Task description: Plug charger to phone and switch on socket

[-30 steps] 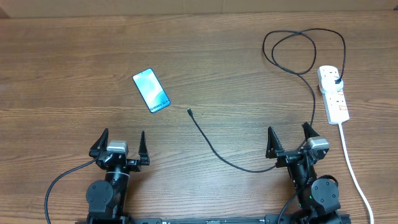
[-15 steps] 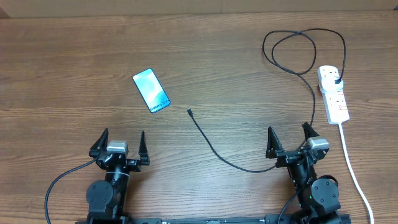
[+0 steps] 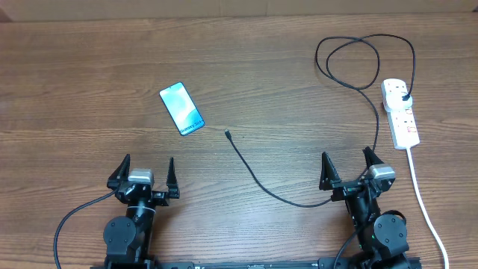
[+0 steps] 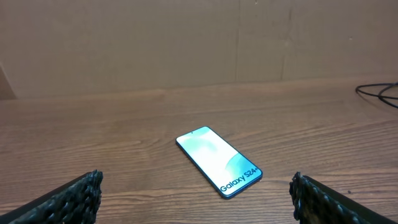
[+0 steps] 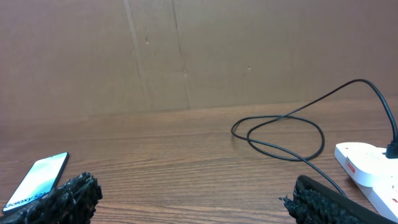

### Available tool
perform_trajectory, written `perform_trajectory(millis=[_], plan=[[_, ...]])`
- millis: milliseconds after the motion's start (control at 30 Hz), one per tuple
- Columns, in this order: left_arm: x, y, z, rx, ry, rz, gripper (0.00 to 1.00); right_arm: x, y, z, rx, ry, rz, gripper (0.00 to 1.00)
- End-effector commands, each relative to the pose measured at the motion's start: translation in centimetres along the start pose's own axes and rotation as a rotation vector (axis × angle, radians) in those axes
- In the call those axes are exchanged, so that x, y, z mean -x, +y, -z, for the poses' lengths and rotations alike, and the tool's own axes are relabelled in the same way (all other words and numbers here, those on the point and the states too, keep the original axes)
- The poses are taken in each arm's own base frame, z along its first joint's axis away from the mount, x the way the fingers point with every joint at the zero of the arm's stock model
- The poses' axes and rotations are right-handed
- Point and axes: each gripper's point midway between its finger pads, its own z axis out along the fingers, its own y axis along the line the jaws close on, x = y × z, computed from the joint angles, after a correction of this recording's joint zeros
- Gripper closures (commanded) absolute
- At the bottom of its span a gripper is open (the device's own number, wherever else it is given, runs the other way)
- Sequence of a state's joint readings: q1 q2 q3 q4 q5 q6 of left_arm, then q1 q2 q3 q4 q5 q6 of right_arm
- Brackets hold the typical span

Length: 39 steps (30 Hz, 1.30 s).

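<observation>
Both my jaws hang wide apart, empty; the charger (image 3: 250, 169) has its plug in the socket (image 3: 403, 123), tip near the phone (image 3: 181, 109).

Light-blue phone (image 3: 181, 109), black charger (image 3: 254, 174), white socket (image 3: 401, 112), brown woodgrain table (image 3: 89, 67)

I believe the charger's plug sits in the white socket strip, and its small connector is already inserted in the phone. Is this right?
Not quite. In the overhead view the connector tip lies loose on the table, apart from the phone, not inserted. The plug does sit in the socket strip.
</observation>
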<state>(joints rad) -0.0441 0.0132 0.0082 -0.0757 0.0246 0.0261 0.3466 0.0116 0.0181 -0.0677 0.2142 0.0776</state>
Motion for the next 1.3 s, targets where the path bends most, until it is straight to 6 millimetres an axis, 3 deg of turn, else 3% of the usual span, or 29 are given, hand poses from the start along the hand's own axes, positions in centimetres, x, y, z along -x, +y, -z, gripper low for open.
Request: perform_trajectory(millis=[0,933,1033,1167,1267], plan=[[-0.2,0.3,0.0,0.018,0.005,-0.012,0.01,-0.1,-0.3,0.0,-0.015,-0.008,0.003,0.00],[0.0,0.5,0.0,0.025,-0.002,-0.031,0.01,-0.1,-0.3,0.0,-0.015,-0.008,0.003,0.00],[1.4,2.1,0.1,0.120,-0.055,-0.091,0.01,-0.1,-0.3,0.0,-0.015,-0.008,0.003,0.00],[5.8,0.8,0.8,0.050,-0.207,-0.080,0.01,-0.1,-0.3,0.0,-0.015,-0.008,0.003,0.00],[9.5,0.9,2.1,0.049,-0.268,-0.016,0.00,-0.1,-0.3,0.0,-0.015,-0.007,0.003,0.00]])
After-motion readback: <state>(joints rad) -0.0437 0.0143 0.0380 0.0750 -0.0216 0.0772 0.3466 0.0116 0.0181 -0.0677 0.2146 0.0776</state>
